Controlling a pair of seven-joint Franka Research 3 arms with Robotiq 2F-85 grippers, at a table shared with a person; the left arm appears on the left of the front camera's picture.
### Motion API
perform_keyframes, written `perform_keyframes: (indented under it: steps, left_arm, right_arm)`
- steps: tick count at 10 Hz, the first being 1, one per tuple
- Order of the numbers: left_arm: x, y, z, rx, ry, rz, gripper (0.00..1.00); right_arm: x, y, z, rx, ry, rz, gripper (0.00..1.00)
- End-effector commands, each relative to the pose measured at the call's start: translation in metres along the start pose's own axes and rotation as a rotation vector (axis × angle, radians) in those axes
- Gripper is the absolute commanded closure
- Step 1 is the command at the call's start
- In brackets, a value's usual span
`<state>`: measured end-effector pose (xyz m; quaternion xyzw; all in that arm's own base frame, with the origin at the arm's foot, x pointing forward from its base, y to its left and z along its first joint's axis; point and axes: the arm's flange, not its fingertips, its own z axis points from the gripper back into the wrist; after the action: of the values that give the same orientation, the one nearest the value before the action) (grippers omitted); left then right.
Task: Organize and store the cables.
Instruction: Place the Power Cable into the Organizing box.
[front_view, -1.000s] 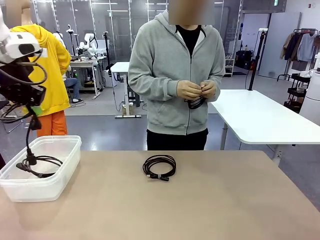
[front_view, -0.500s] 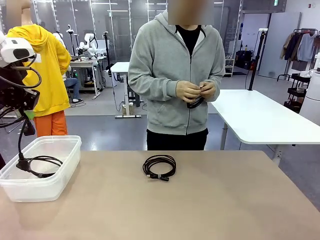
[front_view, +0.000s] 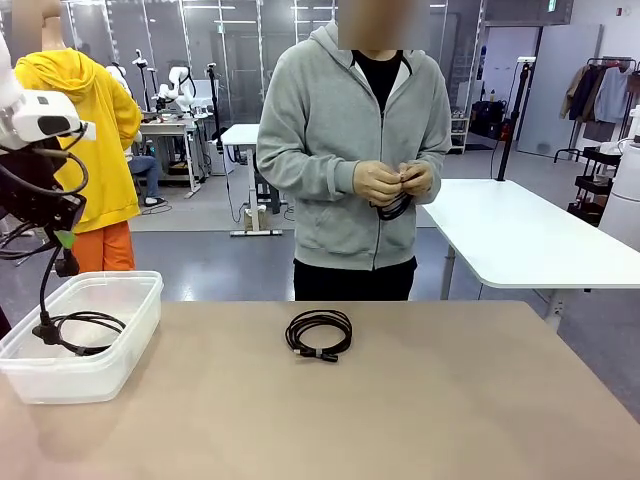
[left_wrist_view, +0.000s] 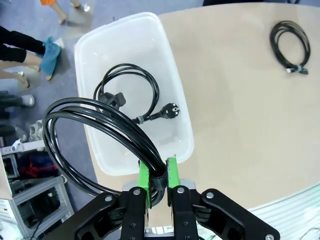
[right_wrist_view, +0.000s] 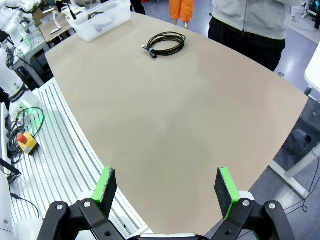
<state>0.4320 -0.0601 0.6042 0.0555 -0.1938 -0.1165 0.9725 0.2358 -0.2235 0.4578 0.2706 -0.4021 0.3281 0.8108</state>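
Observation:
In the left wrist view my left gripper (left_wrist_view: 157, 175) is shut on the bound neck of a coiled black cable (left_wrist_view: 125, 127), held over a clear plastic box (left_wrist_view: 125, 45). A second cable (left_wrist_view: 112, 98) with a plug lies inside the box. In the front view the left gripper (front_view: 63, 240) hangs above the box (front_view: 120, 350), and the held cable (front_view: 42, 290) dangles into it. Another coiled cable (front_view: 318, 333) lies mid-table. The person across the table holds a cable (front_view: 392, 206) in both hands. My right gripper (right_wrist_view: 167, 187) stands open above the table's edge, far from the coil (right_wrist_view: 164, 42).
The tan table (front_view: 420, 400) is bare apart from the box at the front left and the coil in the middle. A white table (front_view: 520, 235) stands behind at the right. A person in a yellow top (front_view: 100, 140) stands behind the box.
My left gripper swayed a little left, then back right, still holding its cable over the box. The person's hands keep working at their cable. The mid-table coil has not moved.

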Motion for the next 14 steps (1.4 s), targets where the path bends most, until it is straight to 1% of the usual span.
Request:
perform_keyframes:
  steps: [1,2,3,4,6,7,8,9,14]
  left_arm:
    - [0.016,0.009,-0.032,0.049,-0.007,-0.024,0.83]
    - [0.023,0.008,-0.051,0.058,0.012,-0.017,0.83]
    - [0.028,0.004,-0.076,0.136,0.049,-0.017,0.83]
    - [0.031,0.001,-0.096,0.16,0.083,0.003,0.83]
    - [0.027,0.001,-0.137,0.132,0.159,0.055,0.83]
    - [0.024,0.004,-0.16,0.101,0.17,0.108,0.83]
    - [0.019,0.006,-0.171,0.052,0.178,0.146,0.83]
    - [0.014,0.004,-0.177,0.049,0.197,0.152,0.83]
    - [0.012,0.0,-0.174,0.051,0.19,0.147,0.0]
  right_arm:
    - [-0.001,0.0,0.001,0.003,-0.014,0.018,0.0]
    - [-0.001,0.0,0.001,0.003,-0.014,0.018,0.0]
    - [-0.001,0.0,0.001,0.003,-0.014,0.018,0.0]
    - [-0.001,0.0,0.001,0.003,-0.014,0.018,0.0]
    - [-0.001,0.0,0.001,0.003,-0.014,0.018,0.0]
    - [-0.001,0.0,0.001,0.003,-0.014,0.018,0.0]
    - [-0.001,0.0,0.001,0.003,-0.014,0.018,0.0]
    - [-0.001,0.0,0.001,0.003,-0.014,0.018,0.0]
    - [-0.001,0.0,0.001,0.003,-0.014,0.018,0.0]
